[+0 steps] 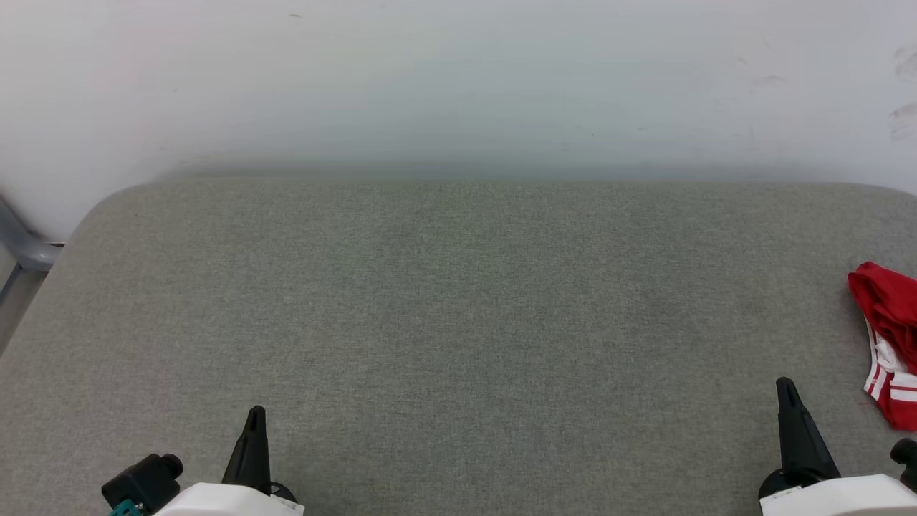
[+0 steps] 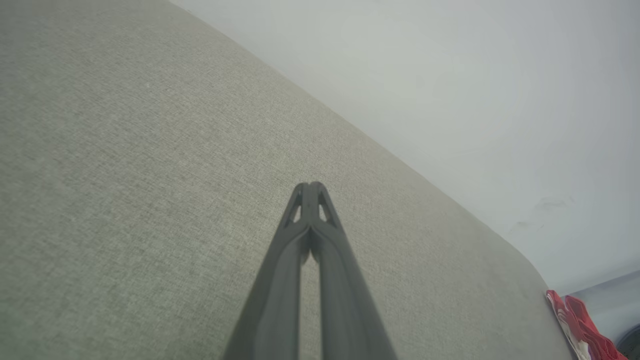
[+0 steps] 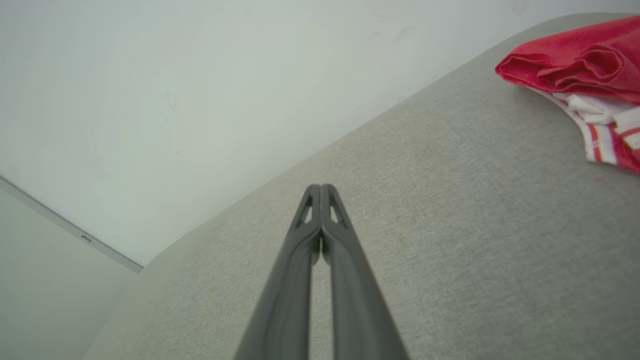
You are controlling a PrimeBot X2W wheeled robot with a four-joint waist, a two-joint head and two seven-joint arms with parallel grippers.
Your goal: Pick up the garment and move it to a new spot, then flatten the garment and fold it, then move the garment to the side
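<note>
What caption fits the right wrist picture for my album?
Right gripper, fingers shut, over grey fabric surface; bunched red jersey nearby.

Left gripper [image 1: 255,416]: long matt grey-black fingers [image 2: 280,290], broad at the base and tapering to a narrow tip, each with a small triangular cut-out just below the tip. They are mounted on a glossy white forearm shell [image 1: 229,502], flanked by a black cylindrical fitting [image 1: 143,481] with a teal piece [image 1: 123,509] beneath. Right gripper [image 1: 786,387]: matching fingers [image 3: 350,300] with the same cut-outs, on a second white shell [image 1: 838,498] with a black collar [image 1: 772,489] and a rounded black knob [image 1: 906,453].
</note>
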